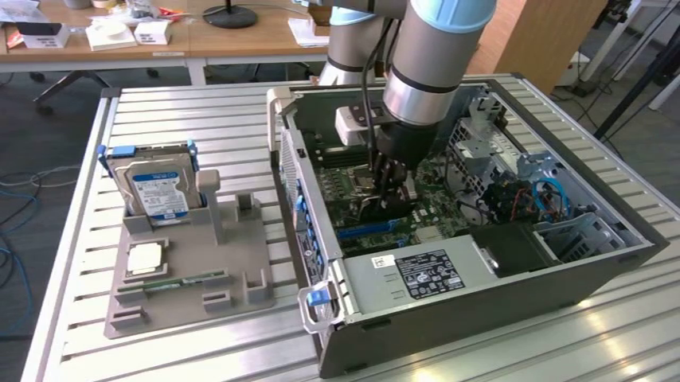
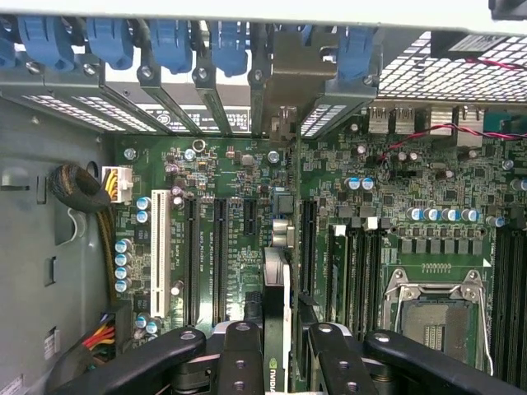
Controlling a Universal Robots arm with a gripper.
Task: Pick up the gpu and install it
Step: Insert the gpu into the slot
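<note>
Inside the open computer case, which lies on its side on the ribbed aluminium counter, the tool reaches down over the green motherboard. In the wrist view its black fingers are pressed together on the gpu. The card stands on its edge between them, so I see mostly a thin dark strip with a small green logo. It hangs just above the board, in line with the long black expansion slots and beside the white slot. Its far end with the dull metal bracket comes near the row of rear openings with blue plastic latches; whether the lower edge already touches a slot I cannot tell. I judge this card to be light and stiff but delicate. It is a flat rigid board with small parts on its faces, so the upper edge or the flat sides are the right place to hold, not the contact edge. The smooth faces could slip if the pinch is weak. Around it are shiny round capacitors and the square metal CPU socket. Well apart, on the exterior view's left, a silver hard drive stands in a matte grey plastic holder.
</note>
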